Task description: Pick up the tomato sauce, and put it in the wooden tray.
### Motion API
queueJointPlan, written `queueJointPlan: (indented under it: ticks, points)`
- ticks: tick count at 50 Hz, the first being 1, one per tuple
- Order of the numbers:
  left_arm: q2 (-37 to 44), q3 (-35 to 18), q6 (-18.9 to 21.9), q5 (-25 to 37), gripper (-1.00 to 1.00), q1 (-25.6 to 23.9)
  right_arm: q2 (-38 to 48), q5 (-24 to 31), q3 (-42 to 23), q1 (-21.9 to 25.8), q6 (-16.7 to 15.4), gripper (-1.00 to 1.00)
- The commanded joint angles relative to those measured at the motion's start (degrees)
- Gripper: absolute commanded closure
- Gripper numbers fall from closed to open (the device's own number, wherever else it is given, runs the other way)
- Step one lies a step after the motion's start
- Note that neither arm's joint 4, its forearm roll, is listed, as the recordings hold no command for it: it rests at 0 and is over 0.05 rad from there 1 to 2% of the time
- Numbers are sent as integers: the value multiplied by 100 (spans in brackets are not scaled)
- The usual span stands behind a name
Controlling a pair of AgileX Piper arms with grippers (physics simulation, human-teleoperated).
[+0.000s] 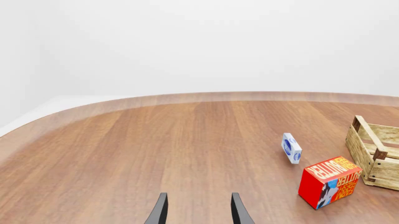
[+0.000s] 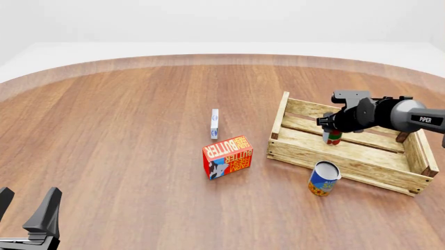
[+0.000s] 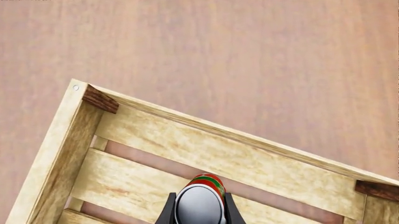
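The tomato sauce [image 3: 199, 205] sits clamped in the right gripper [image 3: 198, 211] (over the wooden tray [image 3: 162, 140]).

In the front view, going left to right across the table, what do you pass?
Left gripper → small blue-and-white box → butter box → blue-labelled can → tomato sauce, held over the wooden tray.

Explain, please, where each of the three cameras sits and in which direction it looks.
Front view: fixed above the arms' side, looking forward and down at the wooden tray; shows left gripper and right gripper.
Left wrist view: behind the open left gripper, looking across the table.
Right wrist view: behind the right gripper, looking down at the tomato sauce over the tray.
Front and left wrist views share the butter box.
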Motion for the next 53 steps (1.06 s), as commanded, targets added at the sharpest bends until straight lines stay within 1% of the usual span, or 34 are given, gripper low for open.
queueJointPlan:
  ticks: [1, 5, 6, 7, 9, 11, 12, 14, 15, 16, 17, 18, 19, 20, 21, 22, 24, 25, 26, 27, 28, 30, 31, 32, 34, 37, 38, 40, 42, 43, 48, 49, 53]
  points:
    - [0, 0, 0, 0, -100, 0, -4, -67, 20, -13, 135, 100]
    - [0, 0, 0, 0, -100, 0, -2, -38, -22, 66, 144, 100]
    - [0, 0, 0, 0, -100, 0, -26, 10, -51, 91, 201, 100]
    - [0, 0, 0, 0, -100, 0, -41, 52, -75, 101, 231, -100]
    - [0, 0, 0, 0, -100, 0, -117, 139, -165, 175, 243, -100]
    - [0, 0, 0, 0, -100, 0, -195, 180, -153, 128, 227, -100]
    - [0, 0, 0, 0, -100, 0, -405, 160, -112, 23, 95, -100]
    - [0, 0, 0, 0, -100, 0, -523, 174, -106, -5, 90, -100]
    - [0, 0, 0, 0, -100, 0, -616, 460, -326, 114, 248, -100]
    - [0, 0, 0, 0, -100, 0, -836, 486, -315, 52, 175, -100]
    - [0, 0, 0, 0, -100, 0, -1029, 554, -331, -6, 24, -100]
    - [0, 0, 0, 0, -100, 0, -1134, 767, -534, 84, 196, -100]
    - [0, 0, 0, 0, -100, 0, -1352, 1016, -728, 73, 294, -100]
    - [0, 0, 0, 0, -100, 0, -1479, 1137, -826, 70, 277, -100]
    - [0, 0, 0, 0, -100, 0, -1620, 1390, -1034, 122, 389, -100]
    - [0, 0, 0, 0, -100, 0, -1619, 1394, -1039, 122, 389, -100]
    - [0, 0, 0, 0, -100, 0, -1948, 1851, -1517, 220, 448, -100]
    - [0, 0, 0, 0, -100, 0, -2130, 2186, -1894, 290, 519, -100]
    - [0, 0, 0, 0, -100, 0, -2200, 2343, -2071, 329, 551, -100]
    - [0, 0, 0, 0, -100, 0, -2198, 2347, -2076, 329, 551, -100]
    - [0, 0, 0, 0, -100, 0, -2436, 2751, -2522, 392, 601, -100]
    - [0, 0, 0, 0, -100, 0, -2431, 2761, -2537, 393, 601, -100]
    - [0, 0, 0, 0, -100, 0, -2716, 3000, -2773, 525, 575, -100]
    - [0, 0, 0, 0, -100, 0, -2776, 3086, -2814, 631, 592, -100]
    - [0, 0, 0, 0, -100, 0, -2912, 3055, -2729, 636, 500, -100]
    - [0, 0, 0, 0, -100, 0, -3005, 3099, -2679, 728, 540, -100]
    - [0, 0, 0, 0, -100, 0, -3064, 3089, -2661, 743, 508, -100]
    - [0, 0, 0, 0, -100, 0, -3096, 3105, -2637, 810, 567, -100]
    - [0, 0, 0, 0, -100, 0, -3126, 3083, -2612, 817, 552, -100]
    - [0, 0, 0, 0, -100, 0, -3108, 3084, -2614, 864, 626, -100]
    - [0, 0, 0, 0, -100, 0, -3127, 2992, -2488, 862, 608, -100]
    - [0, 0, 0, 0, -100, 0, -3088, 3007, -2482, 898, 659, -100]
    - [0, 0, 0, 0, -100, 0, -3107, 2975, -2446, 867, 663, -100]
